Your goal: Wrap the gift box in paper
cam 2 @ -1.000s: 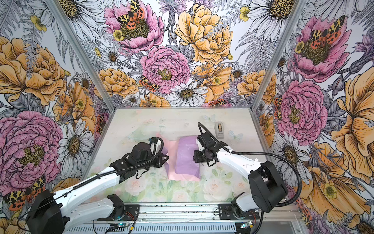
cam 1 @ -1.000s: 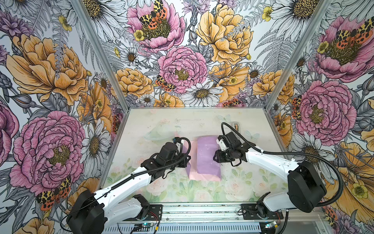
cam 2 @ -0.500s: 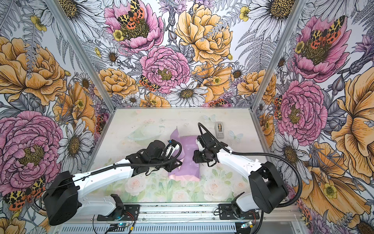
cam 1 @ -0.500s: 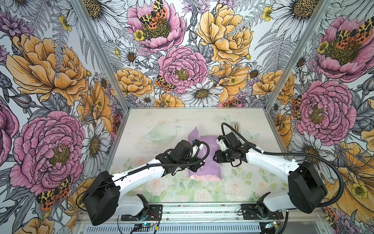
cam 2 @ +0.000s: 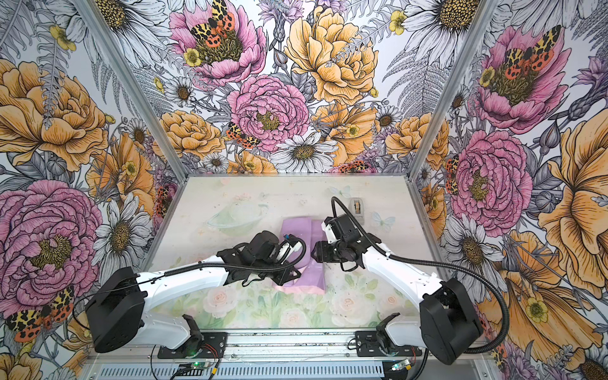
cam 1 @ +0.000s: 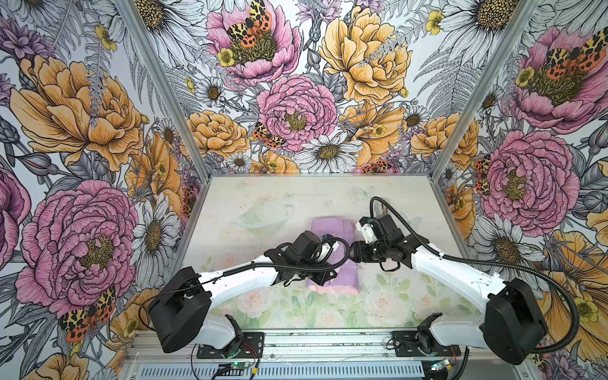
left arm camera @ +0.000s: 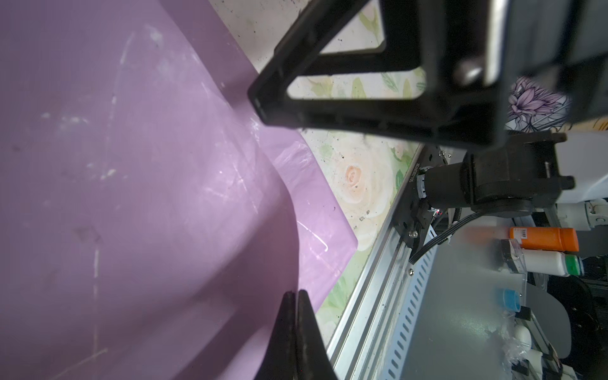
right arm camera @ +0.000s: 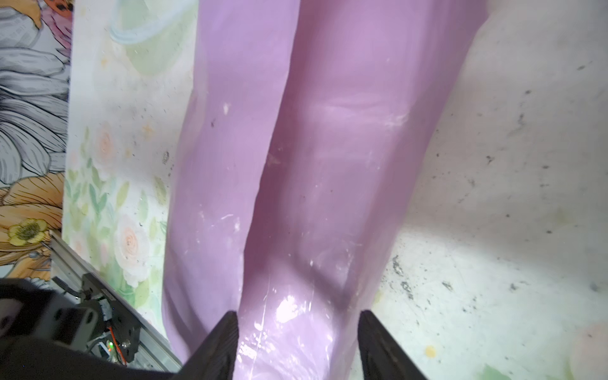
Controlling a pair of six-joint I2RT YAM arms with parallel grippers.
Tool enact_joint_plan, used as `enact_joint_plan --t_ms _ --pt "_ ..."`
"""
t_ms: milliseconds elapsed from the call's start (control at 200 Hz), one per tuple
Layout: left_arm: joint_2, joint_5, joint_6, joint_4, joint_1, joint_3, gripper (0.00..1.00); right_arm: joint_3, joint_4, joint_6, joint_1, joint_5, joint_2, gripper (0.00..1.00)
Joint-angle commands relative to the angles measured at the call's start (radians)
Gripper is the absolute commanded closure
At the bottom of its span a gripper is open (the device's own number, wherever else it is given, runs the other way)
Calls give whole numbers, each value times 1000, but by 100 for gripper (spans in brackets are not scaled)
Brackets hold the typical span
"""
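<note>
Left pincer (left arm camera: pixel 292 294) tight on paper (left arm camera: pixel 131 171)

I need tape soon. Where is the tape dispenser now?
In a top view the grey tape dispenser stands at the back of the table, right of centre, just behind the right arm.

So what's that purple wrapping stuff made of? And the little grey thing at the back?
The paper looks like thin coated paper, maybe plastic film: its lilac face is glossy, with white glints and soft creases. The grey tape dispenser looks like plastic, but it is too small to be sure.
</note>
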Motion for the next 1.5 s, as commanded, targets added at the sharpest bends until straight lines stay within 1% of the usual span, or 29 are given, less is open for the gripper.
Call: enact_joint_plan --t_ms 0,130,170,280,345,385,615,725,816,871,951,1001,1066,1121,1196,1261,1341,1411,1496 --pt "14 25 30 -13 -8 29 100 -25 43 62 -29 -77 -49 35" --pt "25 34 40 -15 -9 38 100 -31 79 133 -28 -92 -45 32" --pt "30 36 44 -17 -9 42 100 -23 79 137 -24 -89 -30 32" --pt "42 48 54 -21 -13 51 100 -2 76 118 -8 -62 16 31" --pt "53 58 62 -28 -15 61 100 8 72 106 -2 -43 38 27" --pt "56 61 67 -34 -18 68 100 12 69 98 1 -27 51 26" --pt "77 77 78 -43 -26 92 100 25 64 63 9 10 112 26" --pt "91 76 82 -44 -37 101 100 30 64 45 9 28 132 28" --pt "94 70 67 -45 -43 111 83 25 63 32 9 48 144 33" --pt "81 47 53 -47 -44 116 69 20 59 27 9 55 151 38" --pt "45 20 21 -46 -34 116 61 9 54 25 9 59 159 46" --pt "17 -17 -17 -46 -21 116 52 3 54 25 9 62 158 48" --pt "-33 -41 -67 -45 1 110 49 -3 54 24 9 64 154 50" --pt "-75 -107 -122 -56 20 106 44 -9 54 21 9 68 150 52" --pt "-127 -198 -218 -66 62 85 31 -12 51 21 9 72 146 53" --pt "-164 -252 -307 -73 114 46 29 -13 51 19 9 73 146 54" --pt "-185 -285 -371 -75 173 -4 28 -13 48 19 10 72 145 54" --pt "-174 -274 -382 -67 212 -34 28 -14 48 15 9 74 144 54" --pt "-136 -305 -383 -55 224 -63 27 -13 48 16 9 77 145 54"
